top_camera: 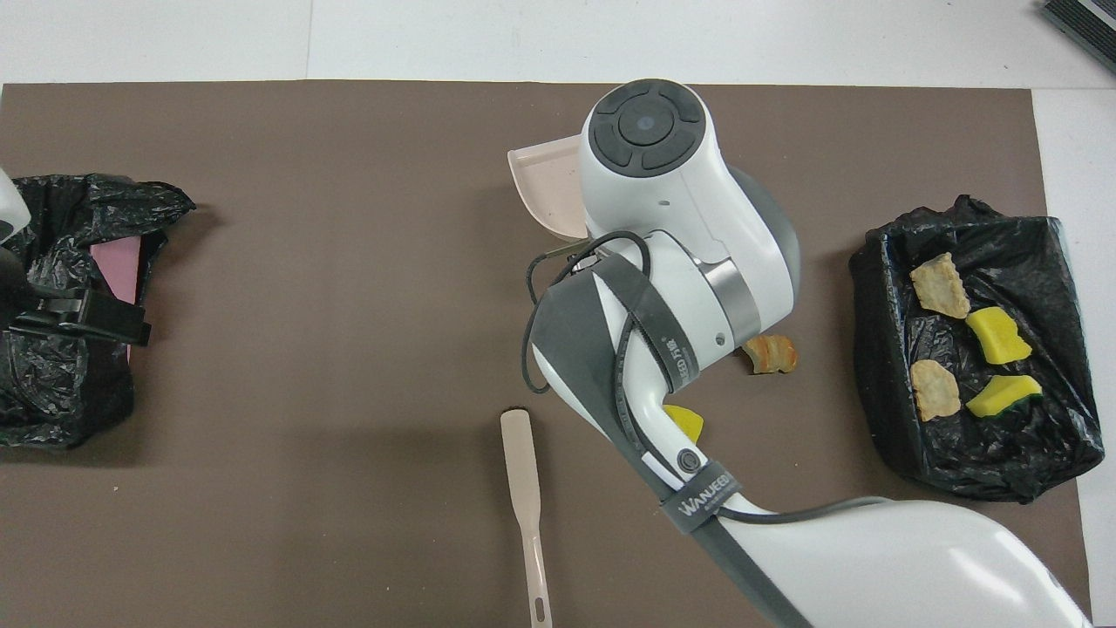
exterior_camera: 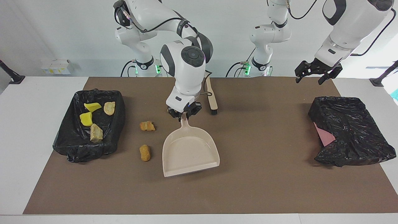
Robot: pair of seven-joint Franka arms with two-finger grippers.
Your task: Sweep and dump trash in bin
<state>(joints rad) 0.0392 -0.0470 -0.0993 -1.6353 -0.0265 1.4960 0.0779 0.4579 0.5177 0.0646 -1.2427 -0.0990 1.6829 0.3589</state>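
Trash [exterior_camera: 147,125] lumps lie beside the bin [exterior_camera: 115,130]; right gripper [exterior_camera: 184,114] grasps the dustpan [exterior_camera: 189,152] handle, resetting beside them. Next: left gripper [exterior_camera: 314,73], spread, fetches the brush [exterior_camera: 211,96].

One high camera faces the robots across the table [exterior_camera: 199,193]; another looks steeply down over that table [top_camera: 349,262].

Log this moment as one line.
right pincer: holds dustpan handle | left pincer: waits over table | bin: four scraps | mat: three loose
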